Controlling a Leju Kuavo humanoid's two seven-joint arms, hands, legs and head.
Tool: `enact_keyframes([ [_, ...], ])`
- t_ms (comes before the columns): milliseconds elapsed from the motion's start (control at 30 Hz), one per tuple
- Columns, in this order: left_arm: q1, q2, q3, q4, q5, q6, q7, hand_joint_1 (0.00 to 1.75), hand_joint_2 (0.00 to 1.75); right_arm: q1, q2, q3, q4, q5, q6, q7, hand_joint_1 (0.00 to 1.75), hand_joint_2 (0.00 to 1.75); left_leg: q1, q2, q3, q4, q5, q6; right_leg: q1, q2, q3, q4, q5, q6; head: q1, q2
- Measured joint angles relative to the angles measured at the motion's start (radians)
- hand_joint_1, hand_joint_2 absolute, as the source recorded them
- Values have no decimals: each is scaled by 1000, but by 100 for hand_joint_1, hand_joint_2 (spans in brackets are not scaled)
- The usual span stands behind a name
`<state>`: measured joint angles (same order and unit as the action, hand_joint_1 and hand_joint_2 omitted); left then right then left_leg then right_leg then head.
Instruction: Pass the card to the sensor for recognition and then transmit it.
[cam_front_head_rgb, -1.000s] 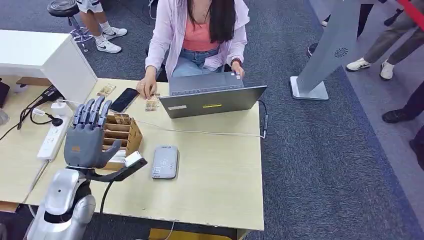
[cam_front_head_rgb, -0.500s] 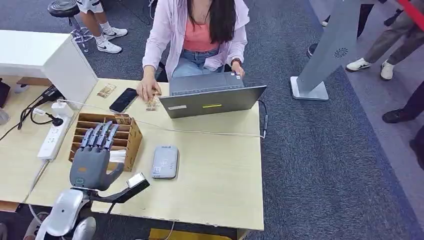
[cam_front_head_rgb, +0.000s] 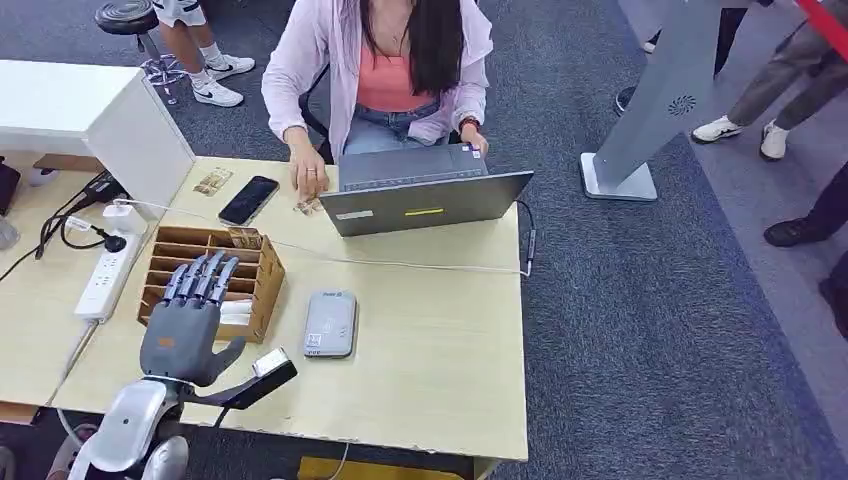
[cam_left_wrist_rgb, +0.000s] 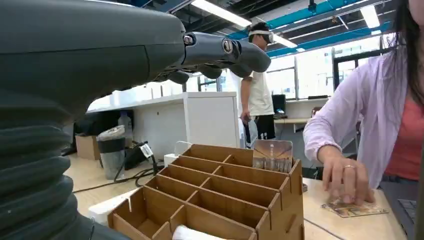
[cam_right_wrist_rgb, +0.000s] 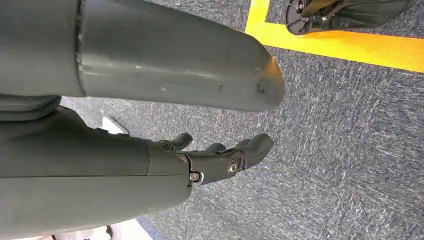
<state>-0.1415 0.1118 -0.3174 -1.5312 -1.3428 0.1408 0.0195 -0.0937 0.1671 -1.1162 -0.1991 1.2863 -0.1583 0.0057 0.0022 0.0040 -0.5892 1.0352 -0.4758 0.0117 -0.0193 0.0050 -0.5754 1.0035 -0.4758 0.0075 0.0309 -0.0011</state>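
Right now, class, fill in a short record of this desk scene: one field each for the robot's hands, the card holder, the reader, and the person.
left hand: open, fingers spread, raised over the near end of the wooden organizer
right hand: hangs over carpet, holds nothing
wooden organizer: slotted box on the desk; a card stands upright in its far slot
card reader: grey, flat on the desk beside the organizer
person: seated behind the laptop, one hand on cards lying on the desk
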Motion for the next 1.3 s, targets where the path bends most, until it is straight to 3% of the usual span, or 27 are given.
enact_keyframes([
  [667, 0, -1, 10, 3, -6, 6, 16, 0, 175, 0, 0, 0, -3, 14, 11, -1, 0, 0, 0, 0, 0, 0, 0, 0, 0, 0, 0, 0, 0, 0, 0, 0],
  [1300, 24, -29, 21, -36, -45, 26, 16, 0, 175, 0, 0, 0, -3, 22, 13, -1, 0, 0, 0, 0, 0, 0, 0, 0, 0, 0, 0, 0, 0, 0, 0, 0],
])
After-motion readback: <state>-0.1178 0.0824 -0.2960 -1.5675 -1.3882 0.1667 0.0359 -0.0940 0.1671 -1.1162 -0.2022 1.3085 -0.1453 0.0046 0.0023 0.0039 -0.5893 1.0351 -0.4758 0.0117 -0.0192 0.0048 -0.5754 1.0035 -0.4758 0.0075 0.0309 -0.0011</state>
